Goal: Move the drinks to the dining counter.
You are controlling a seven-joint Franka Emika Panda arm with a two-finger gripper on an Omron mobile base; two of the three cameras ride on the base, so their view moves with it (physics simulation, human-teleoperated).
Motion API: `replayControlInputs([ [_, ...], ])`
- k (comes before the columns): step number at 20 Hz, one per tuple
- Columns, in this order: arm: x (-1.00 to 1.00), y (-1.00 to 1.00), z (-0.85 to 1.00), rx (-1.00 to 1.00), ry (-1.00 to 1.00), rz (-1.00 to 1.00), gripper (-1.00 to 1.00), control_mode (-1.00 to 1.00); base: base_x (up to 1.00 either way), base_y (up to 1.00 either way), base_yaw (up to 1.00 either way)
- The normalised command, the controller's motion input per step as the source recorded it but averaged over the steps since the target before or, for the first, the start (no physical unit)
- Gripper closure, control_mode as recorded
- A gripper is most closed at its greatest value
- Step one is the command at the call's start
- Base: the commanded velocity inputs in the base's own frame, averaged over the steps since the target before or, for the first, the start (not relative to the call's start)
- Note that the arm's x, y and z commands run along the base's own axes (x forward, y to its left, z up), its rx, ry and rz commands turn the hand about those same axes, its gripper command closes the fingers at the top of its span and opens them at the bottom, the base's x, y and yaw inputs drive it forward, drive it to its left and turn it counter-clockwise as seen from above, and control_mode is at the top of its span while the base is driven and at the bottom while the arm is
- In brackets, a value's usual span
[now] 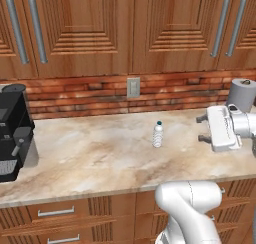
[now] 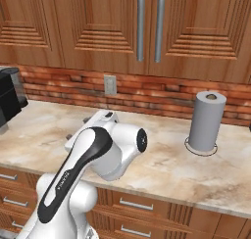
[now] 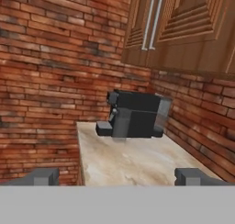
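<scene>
Marbled counter (image 1: 100, 158) beneath wooden wall cabinets (image 1: 130, 28), backed by a red brick wall (image 1: 90, 95).

A black coffee machine (image 1: 12, 130) is set at the left end of the counter, against the brick; in the hand view it (image 3: 135, 114) is seen at the far end of the stone top. A grey paper-towel roll (image 2: 207, 121) is stood upright on a ring base towards the right end, close to the wall. A pale outlet plate (image 1: 133, 87) is fixed in the brick above the counter. Drawers with metal handles (image 1: 56, 212) are fitted below the top.
</scene>
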Motion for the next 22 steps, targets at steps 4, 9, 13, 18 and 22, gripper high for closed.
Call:
replayControlInputs([
  [4, 0.37, -0.2, -0.21, 0.0, 0.02, 0.0, -1.0, -1.0, 0.0, 0.0, 0.0],
  [9, 0.35, -0.11, -0.18, 0.0, 0.02, 0.0, -1.0, -1.0, 0.0, 0.0, 0.0],
  [13, 0.35, -0.01, -0.18, 0.0, 0.02, 0.0, -1.0, -1.0, 0.0, 0.0, 0.0],
  [18, 0.29, 0.0, -0.18, 0.0, 0.01, 0.0, -1.0, -1.0, 0.0, 0.0, 0.0],
  [22, 0.2, 0.0, -0.23, 0.0, 0.01, 0.0, -1.0, -1.0, 0.0, 0.0, 0.0],
])
